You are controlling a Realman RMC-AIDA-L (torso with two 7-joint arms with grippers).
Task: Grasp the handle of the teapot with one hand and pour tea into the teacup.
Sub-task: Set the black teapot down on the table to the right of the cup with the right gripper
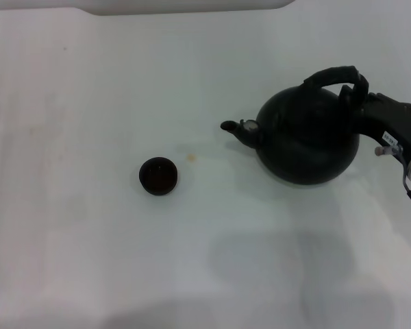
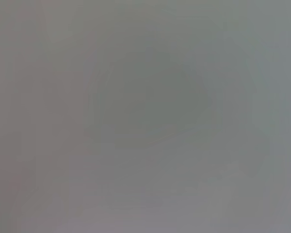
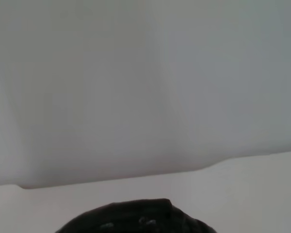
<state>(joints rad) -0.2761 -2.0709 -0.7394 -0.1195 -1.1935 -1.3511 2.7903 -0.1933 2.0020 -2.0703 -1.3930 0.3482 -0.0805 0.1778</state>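
The teapot stands on the white tabletop, spout toward the teacup well apart on its left. The right gripper is clenched around the handle at its right end

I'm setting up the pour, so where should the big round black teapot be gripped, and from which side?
Grip the thick black arched handle at its top, coming from the robot's right, opposite the spout that points left toward the tiny dark round teacup. The right gripper is already at the big round black teapot's handle and has closed on it.
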